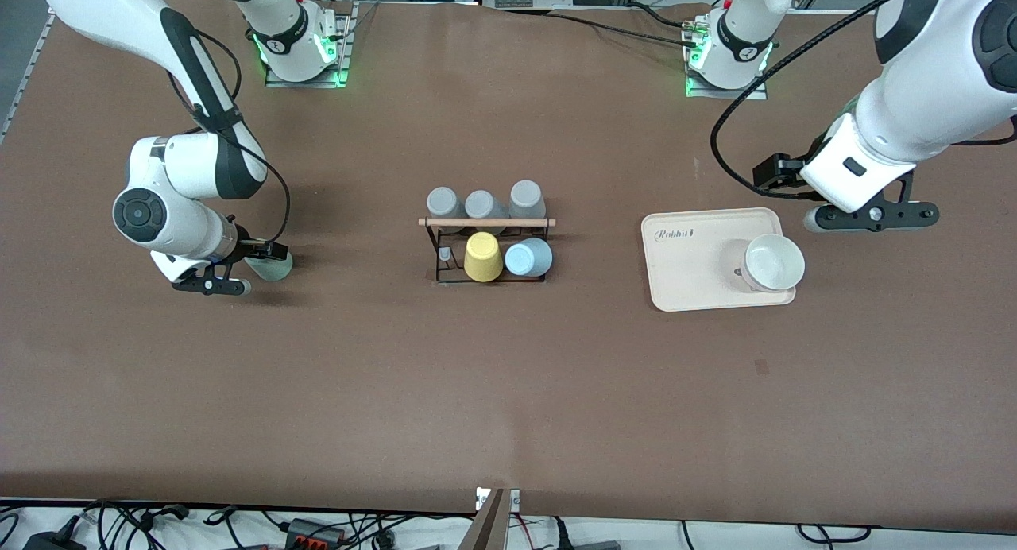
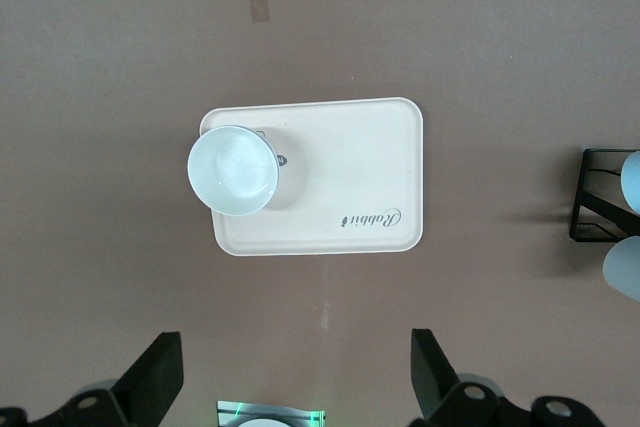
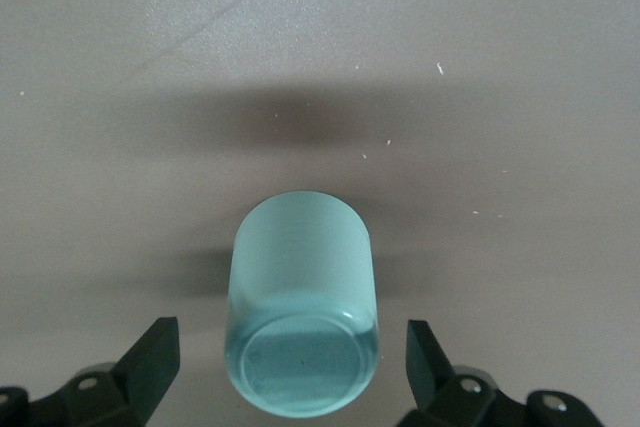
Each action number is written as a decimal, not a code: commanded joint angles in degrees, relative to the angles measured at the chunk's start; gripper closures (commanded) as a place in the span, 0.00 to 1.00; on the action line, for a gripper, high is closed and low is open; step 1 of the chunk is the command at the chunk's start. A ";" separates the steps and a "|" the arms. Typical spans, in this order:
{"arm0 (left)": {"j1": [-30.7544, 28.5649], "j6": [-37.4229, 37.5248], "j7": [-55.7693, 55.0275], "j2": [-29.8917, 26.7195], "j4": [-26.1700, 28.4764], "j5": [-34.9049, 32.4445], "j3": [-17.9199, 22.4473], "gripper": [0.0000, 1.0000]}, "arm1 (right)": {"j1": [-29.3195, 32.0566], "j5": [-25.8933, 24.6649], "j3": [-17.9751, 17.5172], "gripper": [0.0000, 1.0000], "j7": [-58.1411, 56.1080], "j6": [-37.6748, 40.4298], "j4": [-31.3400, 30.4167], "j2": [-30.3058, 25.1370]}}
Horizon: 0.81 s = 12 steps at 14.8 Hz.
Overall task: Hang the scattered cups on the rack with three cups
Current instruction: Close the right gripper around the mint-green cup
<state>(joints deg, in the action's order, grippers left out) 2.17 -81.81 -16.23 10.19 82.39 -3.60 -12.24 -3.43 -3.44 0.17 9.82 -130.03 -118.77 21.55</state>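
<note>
One mint-green cup (image 3: 303,304) stands upside down on the table toward the right arm's end, between the wide-open, empty right gripper's (image 3: 292,367) fingers; probably light, stiff and slick, it wants gripping across its tapered wall.

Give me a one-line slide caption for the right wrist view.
Open right gripper straddles the mint cup standing upside down on the table, fingers clear of its sides.

The brown matte worktop (image 1: 508,391) carries a small black wire-frame rack (image 1: 486,252) at its middle, a cream rectangular tray (image 1: 699,264) toward the left arm's end, and a pale mint-green tapered cup (image 1: 274,267) toward the right arm's end.
</note>
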 commanded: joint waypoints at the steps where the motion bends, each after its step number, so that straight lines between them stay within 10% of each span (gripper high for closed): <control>1: -0.32 -0.81 1.38 -1.41 1.19 -0.80 -0.33 0.00 | 0.18 -0.78 -0.08 0.00 -1.20 -1.19 0.73 1.47; 6: -0.23 -0.81 1.47 -1.05 -0.13 -1.15 0.02 0.00 | 0.09 -0.77 -0.08 0.00 -1.29 -1.11 1.26 2.36; 9: -1.02 -1.07 1.82 -1.05 -0.22 -0.71 0.20 0.00 | -0.08 -0.69 -0.08 0.49 -1.20 -0.58 1.26 2.09; 12: -1.72 -1.42 1.64 -1.31 -0.30 -0.62 0.11 0.00 | 0.01 -0.69 -0.08 0.66 -1.29 -0.58 1.35 1.57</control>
<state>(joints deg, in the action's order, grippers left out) 1.30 -82.86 -16.13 10.07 82.05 -3.60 -11.91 -3.46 -3.47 0.16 9.30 -130.97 -117.89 23.35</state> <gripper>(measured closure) 0.000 0.330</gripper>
